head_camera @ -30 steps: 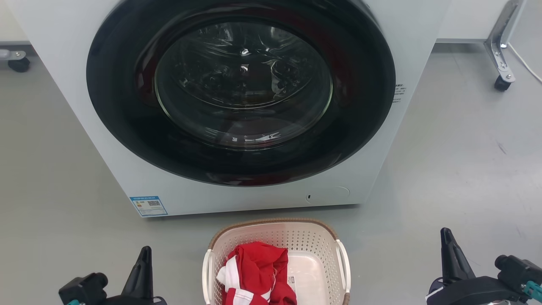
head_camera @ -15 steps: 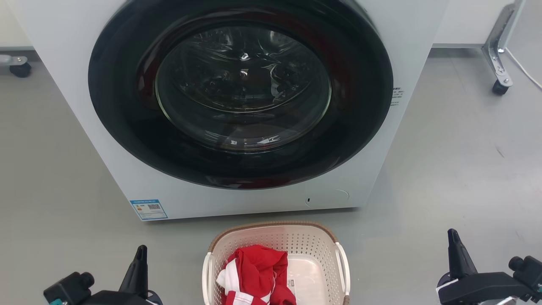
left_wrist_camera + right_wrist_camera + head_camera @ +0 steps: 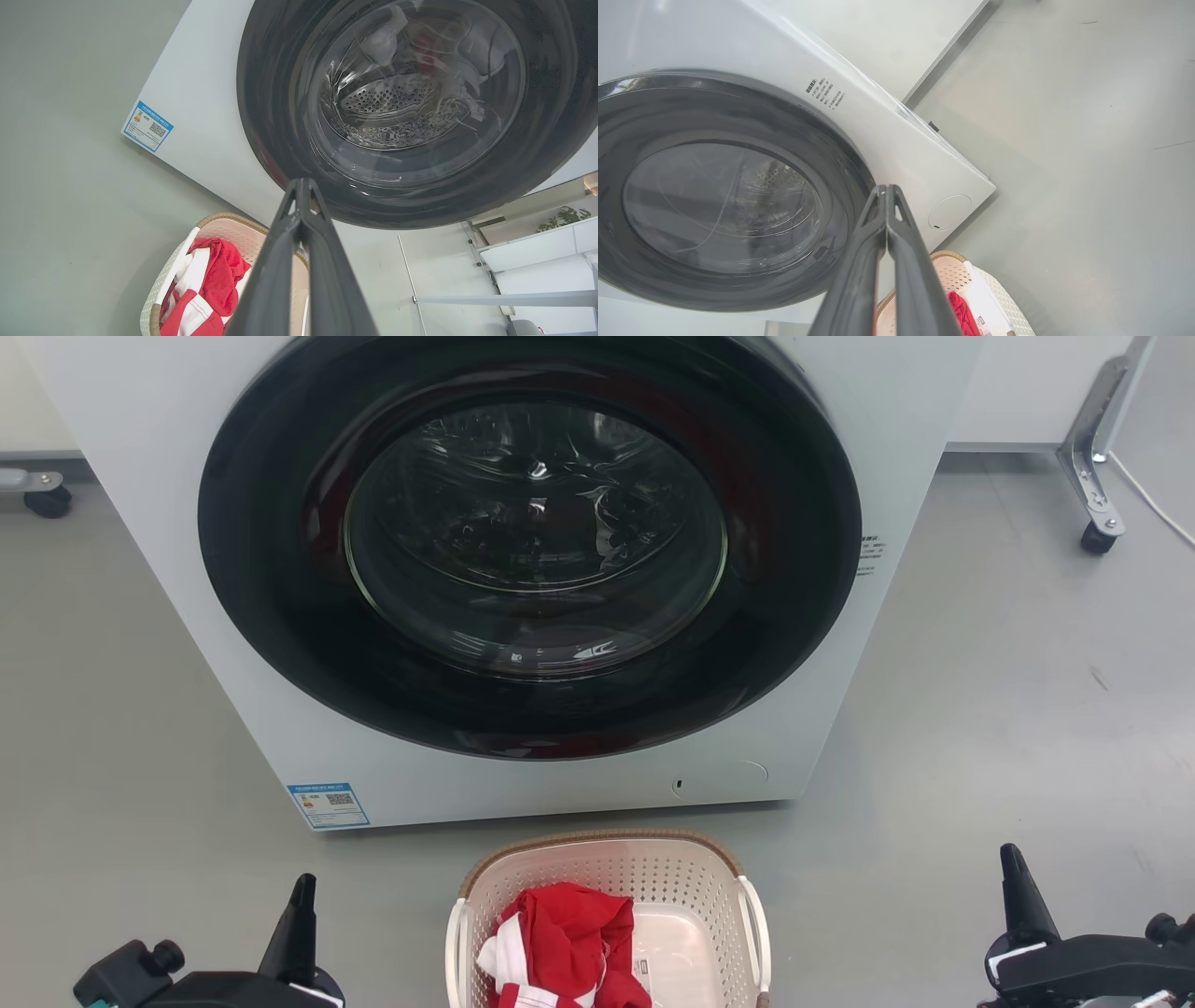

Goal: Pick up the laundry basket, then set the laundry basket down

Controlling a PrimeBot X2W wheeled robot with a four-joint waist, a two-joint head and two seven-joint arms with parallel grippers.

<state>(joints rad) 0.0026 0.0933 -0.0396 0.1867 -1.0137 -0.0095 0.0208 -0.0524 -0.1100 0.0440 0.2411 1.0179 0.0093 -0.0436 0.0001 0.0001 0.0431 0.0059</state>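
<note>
Laundry basket sits on the floor, to the right of the left end effector and left of the right end effector, apart from both. Each white handle faces one arm, which I judge suits a two-sided grip. Both end effectors have their fingers pressed together and hold nothing. This fits a lift to come or a set-down done. Red-and-white garment lies inside. Washer stands close ahead of both fingertips, just past the basket's far rim.

blue QR label on washer, print unreadable
</note>
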